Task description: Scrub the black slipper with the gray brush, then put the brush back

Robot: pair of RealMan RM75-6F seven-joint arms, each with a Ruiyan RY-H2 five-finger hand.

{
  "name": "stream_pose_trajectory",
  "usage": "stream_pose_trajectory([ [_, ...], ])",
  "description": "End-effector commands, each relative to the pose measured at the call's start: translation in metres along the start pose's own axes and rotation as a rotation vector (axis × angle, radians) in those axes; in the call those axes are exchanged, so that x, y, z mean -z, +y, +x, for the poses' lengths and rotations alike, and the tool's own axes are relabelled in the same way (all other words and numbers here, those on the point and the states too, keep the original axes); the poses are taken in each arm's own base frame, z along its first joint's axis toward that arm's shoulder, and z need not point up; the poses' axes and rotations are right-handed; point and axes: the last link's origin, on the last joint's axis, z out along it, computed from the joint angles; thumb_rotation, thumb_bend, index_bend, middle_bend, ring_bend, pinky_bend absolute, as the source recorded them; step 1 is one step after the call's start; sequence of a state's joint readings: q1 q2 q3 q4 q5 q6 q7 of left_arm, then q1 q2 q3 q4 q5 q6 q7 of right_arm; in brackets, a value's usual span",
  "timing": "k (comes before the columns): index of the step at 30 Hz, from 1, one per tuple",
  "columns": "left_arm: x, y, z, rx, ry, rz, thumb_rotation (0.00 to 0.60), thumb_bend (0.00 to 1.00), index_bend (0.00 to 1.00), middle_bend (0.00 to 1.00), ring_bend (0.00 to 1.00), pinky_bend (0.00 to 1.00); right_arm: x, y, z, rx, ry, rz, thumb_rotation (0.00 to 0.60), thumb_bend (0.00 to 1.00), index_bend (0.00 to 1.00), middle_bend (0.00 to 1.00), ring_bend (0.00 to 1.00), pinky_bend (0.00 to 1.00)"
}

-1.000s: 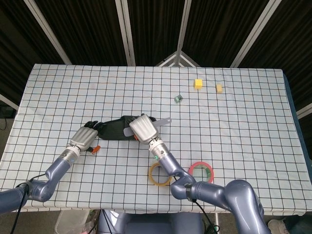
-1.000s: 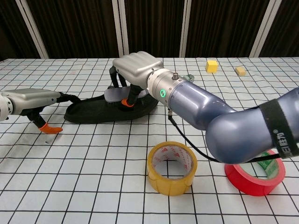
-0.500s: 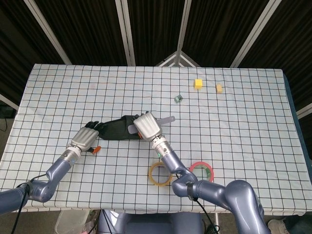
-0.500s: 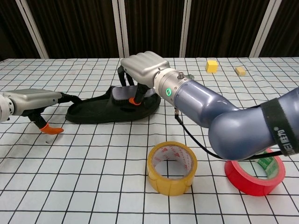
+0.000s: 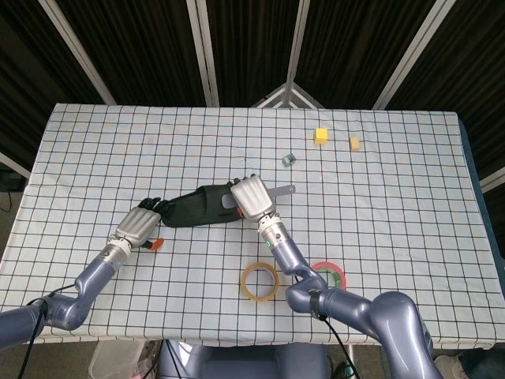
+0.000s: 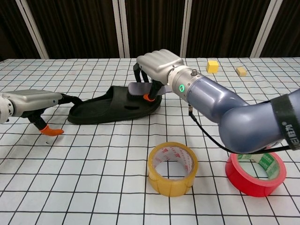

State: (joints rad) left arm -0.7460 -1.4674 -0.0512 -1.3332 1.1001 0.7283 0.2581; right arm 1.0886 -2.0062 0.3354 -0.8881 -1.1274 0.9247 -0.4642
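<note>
Chest view: the black slipper [image 6: 112,104] lies flat on the checked table [image 6: 93,159], and the gray brush [image 6: 140,88] is held over its toe end by the right hand [image 6: 157,70], fingers closed around it. The heel end is touched by the left hand [image 6: 35,102], fingers extended. Yellow tape [image 6: 172,168] and red tape [image 6: 255,171] lie nearer the camera.

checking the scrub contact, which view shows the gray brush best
The chest view: the gray brush shows side-on under the right hand, over the black slipper. The head view shows mainly its handle poking out from that hand; the hand covers the middle.
</note>
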Motion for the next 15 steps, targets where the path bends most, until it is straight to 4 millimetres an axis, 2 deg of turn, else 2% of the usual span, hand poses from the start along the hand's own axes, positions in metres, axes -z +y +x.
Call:
stream_pose_trajectory([
  [1, 0.0, 0.001, 0.0, 0.0, -0.001, -0.004, 0.538, 0.48, 0.05, 0.07, 0.03, 0.08, 0.005, -0.007, 0.002, 0.004, 0.008, 0.028, 0.6, 0.67, 0.73, 0.66, 0.58, 0.56],
  [12, -0.001, 0.01, 0.002, -0.001, 0.007, -0.022, 0.538, 0.48, 0.05, 0.07, 0.03, 0.08, 0.019, -0.042, 0.009, -0.004, 0.031, 0.123, 0.6, 0.67, 0.73, 0.66, 0.58, 0.56],
  [15, -0.001, 0.01, 0.002, -0.002, 0.007, -0.022, 0.538, 0.48, 0.05, 0.07, 0.03, 0.08, 0.02, -0.047, 0.012, -0.009, 0.039, 0.129, 0.6, 0.67, 0.73, 0.67, 0.58, 0.56],
])
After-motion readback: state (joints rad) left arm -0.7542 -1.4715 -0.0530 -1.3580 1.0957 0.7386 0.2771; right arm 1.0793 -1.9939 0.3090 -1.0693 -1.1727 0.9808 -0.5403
